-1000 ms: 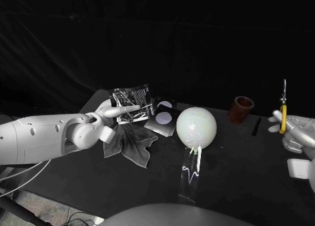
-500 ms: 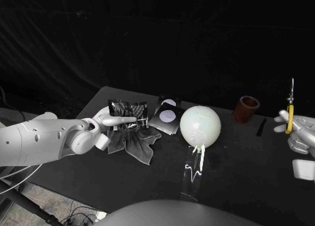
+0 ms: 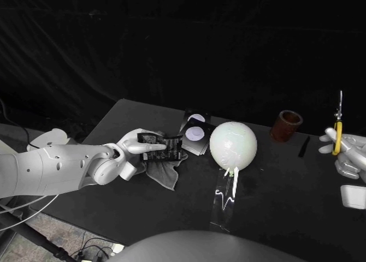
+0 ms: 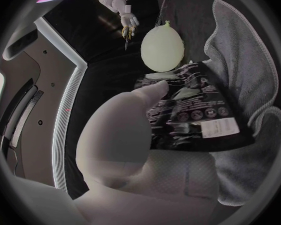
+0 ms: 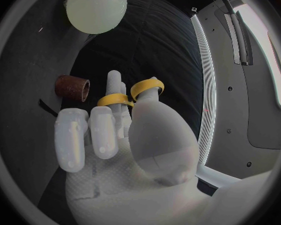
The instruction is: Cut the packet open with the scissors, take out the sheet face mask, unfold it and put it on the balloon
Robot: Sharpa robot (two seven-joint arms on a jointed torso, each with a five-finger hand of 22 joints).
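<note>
My left hand (image 3: 129, 151) grips a black foil packet (image 3: 160, 148) low over a grey cloth (image 3: 163, 172) at the table's left. In the left wrist view the thumb (image 4: 137, 125) presses on the packet (image 4: 190, 110), and the cloth (image 4: 253, 60) lies behind it. A pale balloon (image 3: 232, 143) stands upright at the table's middle, also seen as the balloon (image 4: 162, 47) and the balloon (image 5: 95, 5). My right hand (image 3: 350, 155) holds yellow-handled scissors (image 3: 338, 128) at the far right, blades pointing up. The yellow loops (image 5: 137, 92) sit round the fingers of my right hand (image 5: 122, 150).
Two dark packets with white round marks (image 3: 195, 130) lie just left of the balloon. A brown cup (image 3: 285, 125) stands at the back right, with a thin black strip (image 3: 303, 146) beside it. A pale shiny strip (image 3: 225, 194) runs from the balloon toward the table's front.
My left hand has lowered the packet from an upright, raised position down toward the cloth. The right hand keeps the scissors upright, hardly moved in the last half second.
</note>
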